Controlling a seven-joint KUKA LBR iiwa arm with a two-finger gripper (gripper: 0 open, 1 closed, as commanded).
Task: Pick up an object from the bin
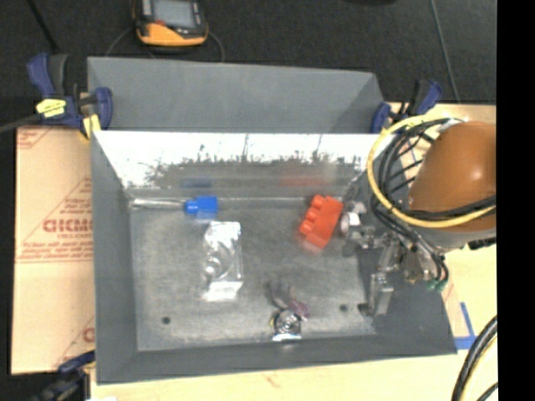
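My gripper hangs over the right side of the bin floor, near the right wall, with nothing visible between its fingers. An orange-red toy brick lies up and to the left of it, by the back wall. A small dark and silvery metal piece rests at the front edge of the floor, to the gripper's left.
A clear plastic bag with small contents lies left of centre. A blue block on a clear rod sits at the back left. The arm with its orange cover and cables overhangs the bin's right rim.
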